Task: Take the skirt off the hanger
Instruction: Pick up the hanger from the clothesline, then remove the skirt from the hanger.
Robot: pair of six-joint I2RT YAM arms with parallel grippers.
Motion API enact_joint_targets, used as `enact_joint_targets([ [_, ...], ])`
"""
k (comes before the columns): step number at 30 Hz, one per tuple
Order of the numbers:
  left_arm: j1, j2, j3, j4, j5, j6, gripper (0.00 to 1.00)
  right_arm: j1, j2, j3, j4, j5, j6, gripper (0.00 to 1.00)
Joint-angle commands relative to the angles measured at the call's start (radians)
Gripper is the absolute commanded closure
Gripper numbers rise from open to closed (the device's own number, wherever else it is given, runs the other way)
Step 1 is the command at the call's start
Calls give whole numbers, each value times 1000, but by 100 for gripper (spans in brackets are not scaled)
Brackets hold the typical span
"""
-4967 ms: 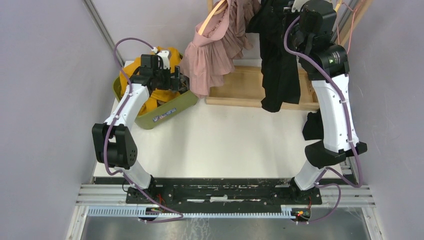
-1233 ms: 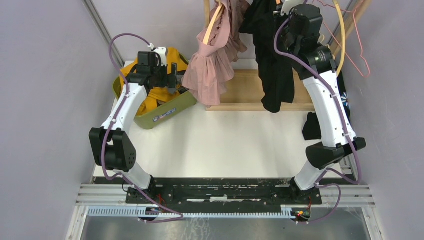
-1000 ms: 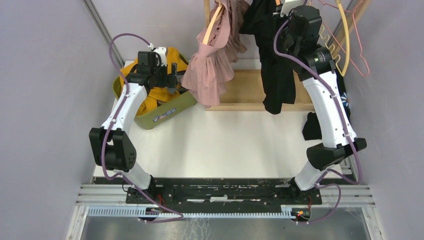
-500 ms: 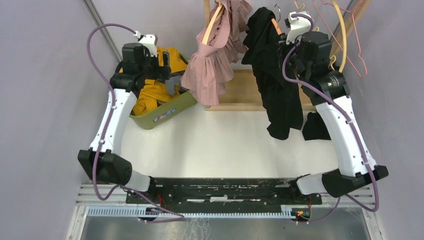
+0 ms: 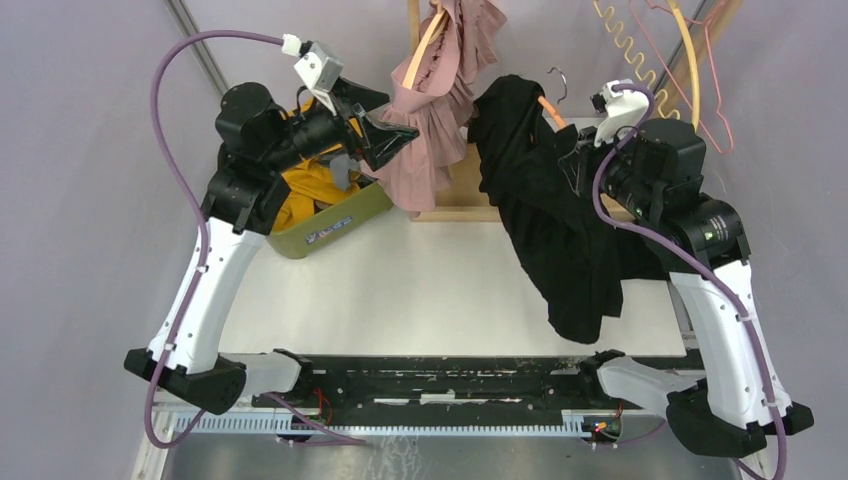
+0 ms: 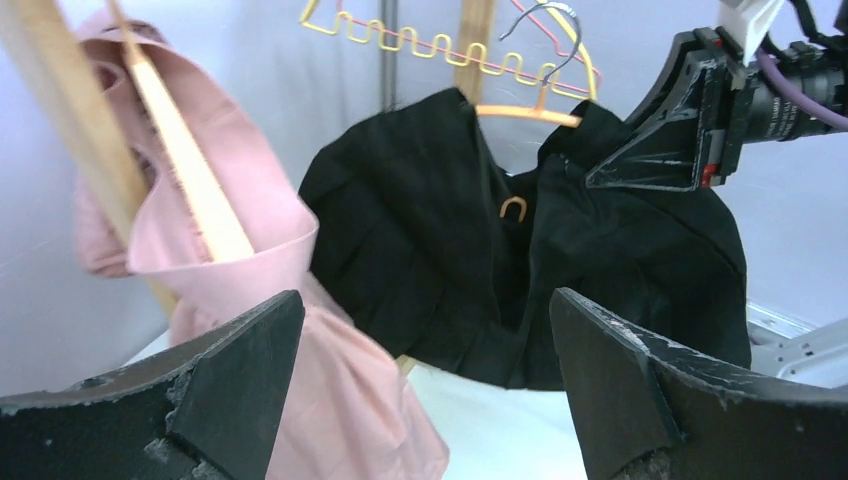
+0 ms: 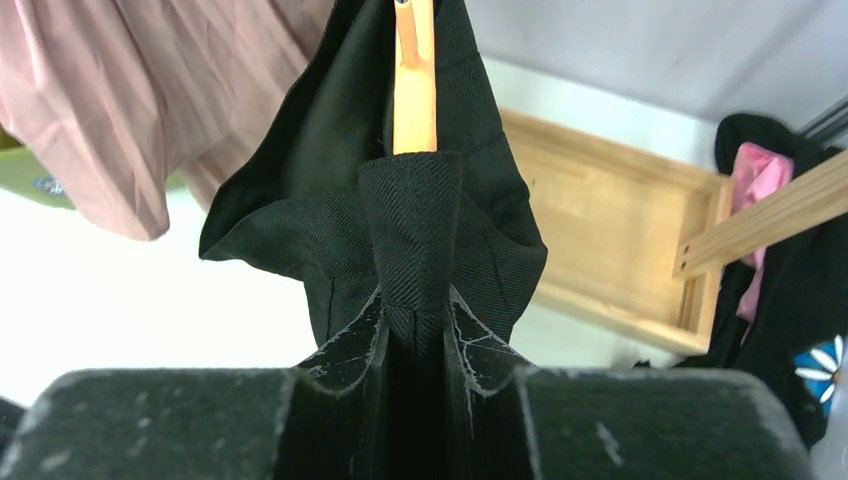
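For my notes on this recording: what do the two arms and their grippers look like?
Both the left arm and the right arm have white link shells with black joint housings and black bases. A purple cable loops along each. The left gripper and right gripper each have two black, wedge-shaped fingers with scuffed surfaces. A white block sits on each wrist.

On hanger point(image 5: 548, 108), skirt point(image 5: 550, 230), its fold in between the fingers of right gripper point(image 7: 415, 330), the rest drooping below over table point(image 5: 420, 290). Left of that gripper, dress point(image 5: 430, 110), just ahead of left gripper point(image 5: 395, 140). Below left gripper, bin point(image 5: 340, 225). Past skirt, on table, wooden tray point(image 5: 460, 195).
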Motion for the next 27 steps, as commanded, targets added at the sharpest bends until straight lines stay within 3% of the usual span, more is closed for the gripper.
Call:
enact_joint_targets([
  [1, -67, 72, 20, 87, 65, -63, 1, 0, -45, 13, -9, -65, 56, 99],
  [16, -347, 359, 247, 54, -25, 45, 1, 0, -112, -50, -57, -146, 144, 99],
  [23, -401, 476, 335, -66, -93, 114, 2, -1, -118, -66, -54, -156, 136, 99],
  [27, -406, 514, 336, -155, -208, 179, 6, -1, -115, -60, -45, -149, 130, 99],
])
